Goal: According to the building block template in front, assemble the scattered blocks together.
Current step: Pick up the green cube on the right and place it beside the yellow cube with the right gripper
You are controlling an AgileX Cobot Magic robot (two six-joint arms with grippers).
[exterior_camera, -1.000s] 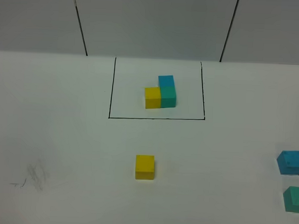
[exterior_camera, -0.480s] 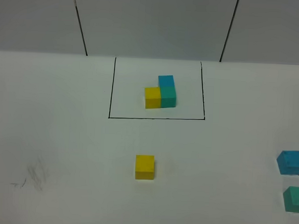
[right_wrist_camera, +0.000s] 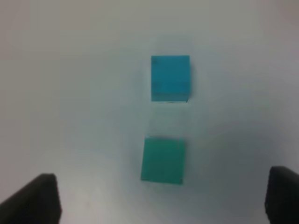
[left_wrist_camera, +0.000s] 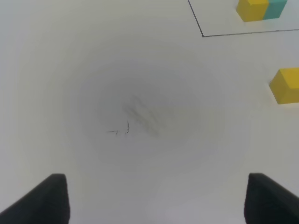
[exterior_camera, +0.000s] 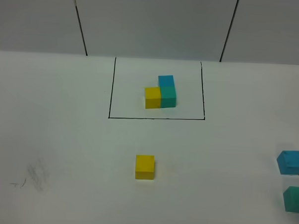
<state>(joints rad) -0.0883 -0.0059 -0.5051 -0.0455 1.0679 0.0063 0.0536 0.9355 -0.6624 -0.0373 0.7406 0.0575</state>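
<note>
A: Where do the scattered blocks lie, taken from the building block template (exterior_camera: pixel 160 92)?

B: All three sit outside its black frame (exterior_camera: pixel 156 119), on the side nearer the robot. The yellow cube (exterior_camera: pixel 144 167) is nearly in line with the template's own yellow half. The blue cube (exterior_camera: pixel 290 162) and the teal cube (exterior_camera: pixel 294 199) are well off to the template's right. The blue one is closer to the template, and the teal one lies beyond it, apart from it.

A: So nothing is joined?

B: Nothing. Each cube rests alone on the table (exterior_camera: pixel 64 138).

A: And the pincers?

B: The right gripper (right_wrist_camera: pixel 163 196) hangs over the teal and blue pair with its fingers spread wide and nothing between them. The teal cube lies closest to the gap, so I judge the spread is there to take it in. Teal also sits in front of blue in the template, so fetching it before blue makes sense.

A: The left?

B: The left gripper (left_wrist_camera: pixel 156 200) is also spread and holds nothing. It is over bare table to the template's left, above some faint scuff marks (left_wrist_camera: pixel 140 116). Its view catches the yellow cube only at the edge. I would guess it waits there to keep the middle free, or because yellow falls to it
</note>
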